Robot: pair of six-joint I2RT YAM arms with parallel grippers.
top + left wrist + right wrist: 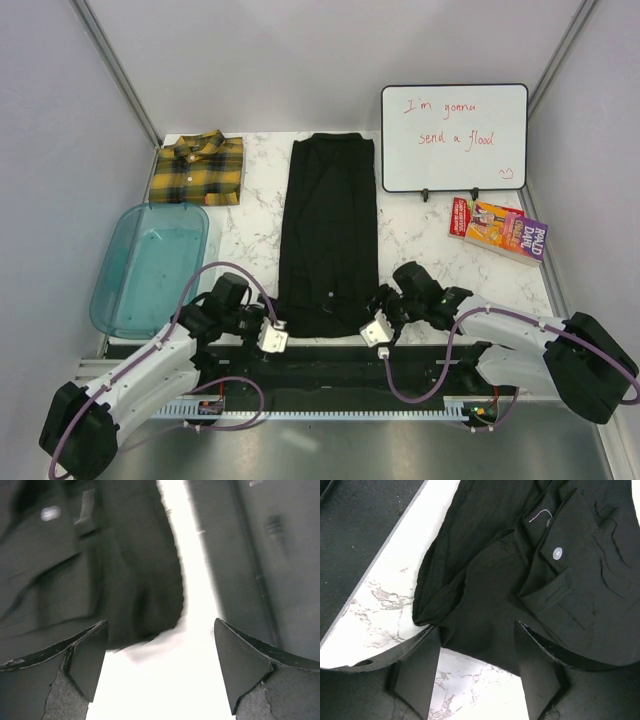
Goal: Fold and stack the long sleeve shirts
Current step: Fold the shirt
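The black long sleeve shirt point(330, 230) lies folded into a long strip down the middle of the marble table point(255, 215). At the back left the yellow-and-black plaid shirt point(198, 167) rests folded, collar up. My left gripper point(278, 330) is low at the strip's near left corner. In the left wrist view it point(160, 622) is open wide over bare table, and the black shirt point(100, 570) sits just beyond its left finger. My right gripper point(372, 322) is at the near right corner. Its jaws point(477, 625) stand apart astride the hem of the black shirt point(520, 570), not pinching it.
A translucent blue tub point(150, 265) stands at the left. A whiteboard point(453, 137) with red writing leans at the back right, and a colourful book point(497, 230) lies in front of it. A black strip point(320, 365) runs along the near table edge.
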